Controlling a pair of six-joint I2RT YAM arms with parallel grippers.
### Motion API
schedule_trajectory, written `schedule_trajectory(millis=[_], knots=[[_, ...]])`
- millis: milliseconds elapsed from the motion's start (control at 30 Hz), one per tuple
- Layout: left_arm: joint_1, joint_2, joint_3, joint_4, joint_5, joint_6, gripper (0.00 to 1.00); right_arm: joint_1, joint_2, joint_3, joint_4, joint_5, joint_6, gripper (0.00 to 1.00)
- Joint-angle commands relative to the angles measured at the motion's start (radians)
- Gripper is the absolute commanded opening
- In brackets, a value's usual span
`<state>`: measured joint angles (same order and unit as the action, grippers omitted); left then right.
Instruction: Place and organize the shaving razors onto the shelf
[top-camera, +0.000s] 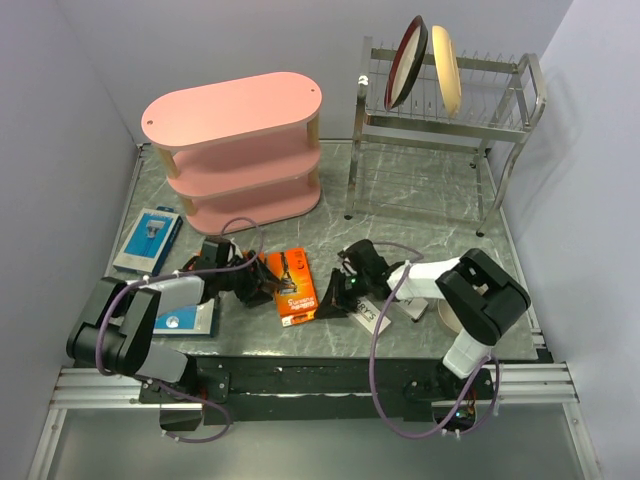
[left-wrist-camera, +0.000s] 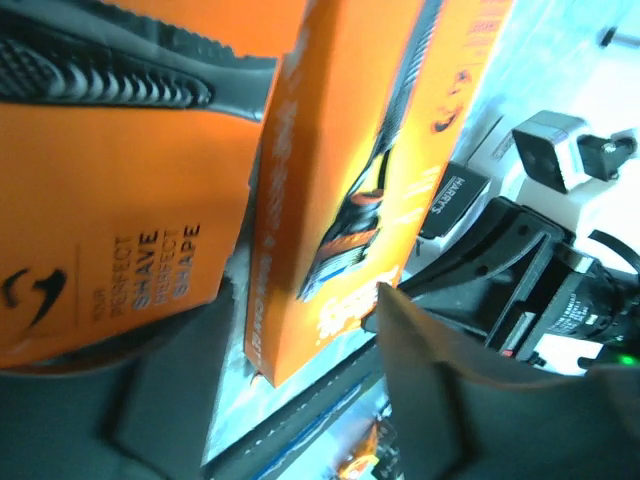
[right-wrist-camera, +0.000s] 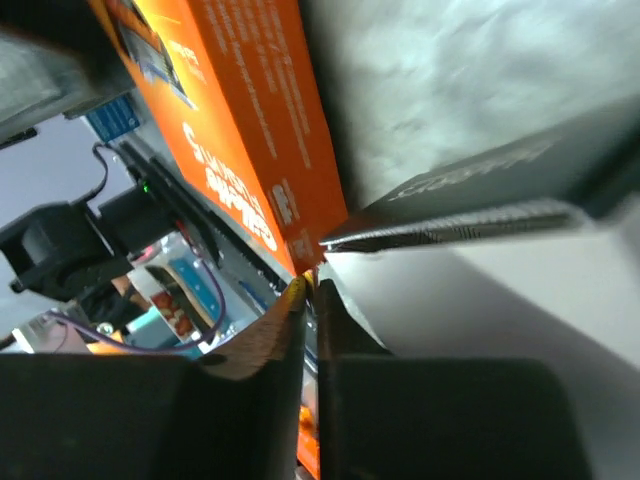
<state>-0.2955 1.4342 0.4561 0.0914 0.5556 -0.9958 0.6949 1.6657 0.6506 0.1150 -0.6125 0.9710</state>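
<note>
Surface: grey marble-patterned table (top-camera: 420, 215) between pale walls.
Shelf: pink oval-topped tiered shelf with light wooden posts (top-camera: 232, 108), at the far left.
Razors: flat orange razor card (top-camera: 293, 285) lying between the grippers; long white HARRY'S box (top-camera: 372, 320) just beside it; blue-and-white razor card (top-camera: 150, 240) at the left.
Left gripper (top-camera: 262, 288): fingers against orange packaging; open, not gripping.
Right gripper (right-wrist-camera: 308, 290): fingers almost together, tips at the orange card's edge; hold unclear.
</note>
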Motion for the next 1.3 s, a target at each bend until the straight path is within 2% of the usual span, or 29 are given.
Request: schedule_trajectory(millis=[0, 133, 267, 300, 400, 467, 667, 867, 933, 1133, 1267], knots=[[0.039, -0.027, 0.052, -0.09, -0.068, 0.075, 0.75, -0.049, -0.009, 0.053, -0.107, 0.079, -0.077, 0.0], [0.061, -0.081, 0.064, -0.134, -0.063, 0.105, 0.9, -0.11, -0.029, 0.081, -0.069, 0.028, -0.075, 0.0], [0.079, -0.153, -0.003, -0.099, -0.04, 0.086, 0.99, -0.17, -0.024, 0.067, 0.159, -0.039, 0.035, 0.0], [0.084, -0.159, -0.019, -0.028, -0.033, 0.079, 1.0, -0.173, -0.023, 0.072, 0.181, -0.046, 0.058, 0.0], [0.087, -0.141, -0.063, 0.075, 0.019, 0.043, 0.97, -0.175, -0.006, 0.076, 0.254, -0.064, 0.087, 0.0], [0.085, -0.092, -0.085, 0.226, 0.102, 0.028, 0.97, -0.173, 0.009, 0.075, 0.296, -0.073, 0.1, 0.0], [0.078, 0.061, -0.043, 0.468, 0.161, -0.085, 0.97, -0.172, 0.065, 0.087, 0.305, -0.121, 0.117, 0.0], [0.045, 0.198, 0.007, 0.553, 0.176, -0.144, 0.99, -0.173, 0.066, 0.107, 0.321, -0.154, 0.101, 0.0], [0.029, 0.227, 0.027, 0.567, 0.191, -0.155, 0.96, -0.175, 0.06, 0.107, 0.34, -0.162, 0.103, 0.0], [-0.005, 0.201, 0.03, 0.53, 0.164, -0.155, 0.93, -0.198, 0.048, 0.099, 0.423, -0.176, 0.15, 0.0], [-0.004, 0.204, 0.038, 0.577, 0.182, -0.161, 0.81, -0.201, 0.049, 0.124, 0.411, -0.188, 0.135, 0.0]])
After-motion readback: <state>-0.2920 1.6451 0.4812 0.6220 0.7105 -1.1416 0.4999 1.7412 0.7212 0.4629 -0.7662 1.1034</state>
